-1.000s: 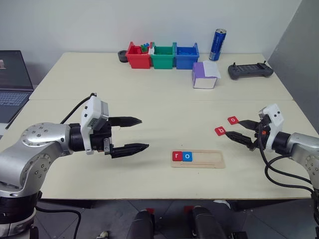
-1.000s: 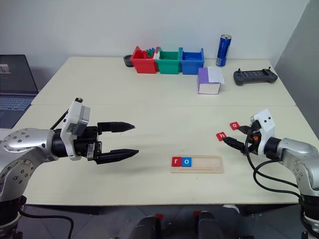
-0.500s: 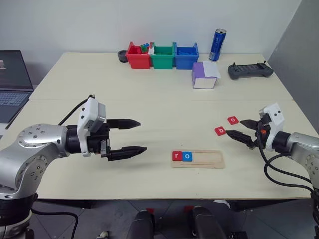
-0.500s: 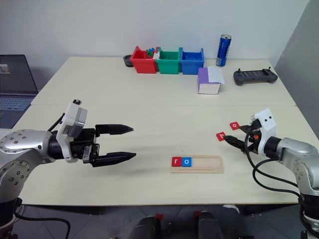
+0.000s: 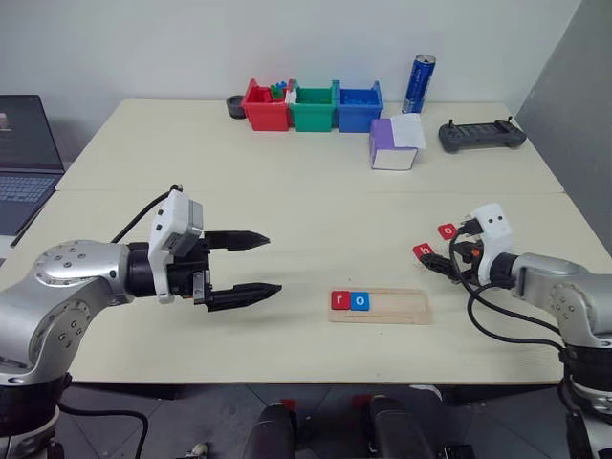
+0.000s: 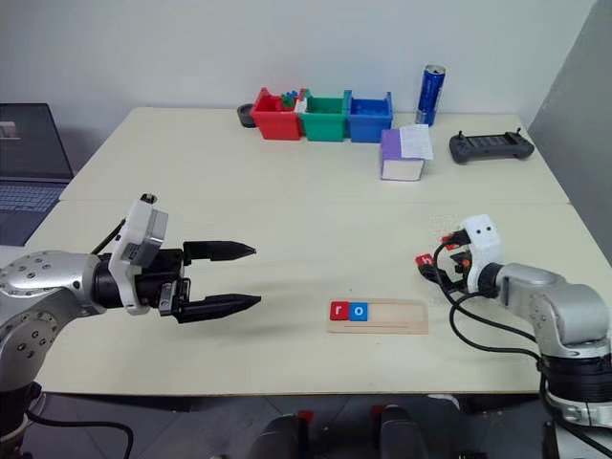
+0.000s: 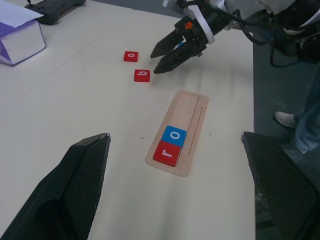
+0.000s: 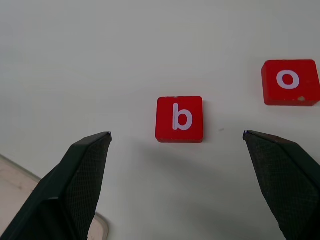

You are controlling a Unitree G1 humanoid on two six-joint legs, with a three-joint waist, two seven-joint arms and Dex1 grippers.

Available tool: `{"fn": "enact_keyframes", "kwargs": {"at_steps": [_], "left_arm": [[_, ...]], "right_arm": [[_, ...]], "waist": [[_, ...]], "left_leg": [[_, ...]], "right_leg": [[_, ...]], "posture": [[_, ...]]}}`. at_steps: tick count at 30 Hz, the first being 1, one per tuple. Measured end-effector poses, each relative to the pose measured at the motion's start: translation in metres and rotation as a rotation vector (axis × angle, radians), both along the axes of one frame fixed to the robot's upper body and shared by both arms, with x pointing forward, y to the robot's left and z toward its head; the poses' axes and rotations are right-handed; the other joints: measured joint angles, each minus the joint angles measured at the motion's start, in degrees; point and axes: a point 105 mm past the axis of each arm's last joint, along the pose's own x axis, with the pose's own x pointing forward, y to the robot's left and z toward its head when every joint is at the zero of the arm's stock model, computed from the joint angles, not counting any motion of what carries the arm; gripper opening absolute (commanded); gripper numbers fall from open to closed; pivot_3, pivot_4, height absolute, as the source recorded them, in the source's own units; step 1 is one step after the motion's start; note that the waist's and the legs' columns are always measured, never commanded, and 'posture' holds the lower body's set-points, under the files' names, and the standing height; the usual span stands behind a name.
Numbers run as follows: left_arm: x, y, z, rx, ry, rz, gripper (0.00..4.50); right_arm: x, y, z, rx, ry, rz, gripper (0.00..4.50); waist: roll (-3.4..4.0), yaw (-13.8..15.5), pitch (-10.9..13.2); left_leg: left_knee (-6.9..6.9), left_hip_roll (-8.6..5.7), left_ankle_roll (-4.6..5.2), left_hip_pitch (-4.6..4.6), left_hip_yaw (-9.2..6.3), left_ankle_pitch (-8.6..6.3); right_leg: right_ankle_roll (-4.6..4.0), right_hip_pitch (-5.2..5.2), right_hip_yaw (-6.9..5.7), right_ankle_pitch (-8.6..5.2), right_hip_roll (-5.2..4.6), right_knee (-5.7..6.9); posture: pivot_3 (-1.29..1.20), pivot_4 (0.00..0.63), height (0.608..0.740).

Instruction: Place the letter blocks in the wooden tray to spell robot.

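While the right hand gapes, the red b block lies ahead of its fingertips.

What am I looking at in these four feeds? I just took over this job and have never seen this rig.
It is a two-armed robot at a table. Two feeds come from its head, looking down over both arms; the other two come from cameras on its wrists, looking along the fingers. The left gripper hangs open over the table, holding nothing. The right gripper is open too, aimed at the red b block, with the red o block beside it. The wooden tray already holds a red r block and a blue o block. At the far edge stand coloured bins, a can, a purple-and-white box and a controller.
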Motion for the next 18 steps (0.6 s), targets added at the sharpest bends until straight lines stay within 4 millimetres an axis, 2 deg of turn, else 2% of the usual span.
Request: {"fn": "enact_keyframes", "kwargs": {"at_steps": [10, 18], "left_arm": [[-0.001, 0.000, 0.000, 0.005, -0.003, -0.005, 4.43], [-0.001, -0.001, 0.001, 0.004, -0.013, -0.007, 4.43]], "right_arm": [[-0.001, 0.017, 0.005, 0.015, -0.005, -0.090, 4.50], [0.012, 0.012, 0.004, -0.006, -0.022, -0.160, 4.50]], "waist": [[0.00, -0.08, 0.00], [-0.01, -0.05, -0.01]], "left_leg": [[-0.01, 0.00, 0.00, 0.00, -0.01, 0.00], [-0.03, 0.00, 0.01, -0.02, 0.00, 0.00]], "right_leg": [[0.03, -0.03, 0.00, -0.01, 0.01, 0.02], [-0.02, -0.05, -0.01, 0.01, 0.01, -0.01]], "posture": [[0.00, 0.150, 0.740], [0.00, 0.150, 0.740]]}}
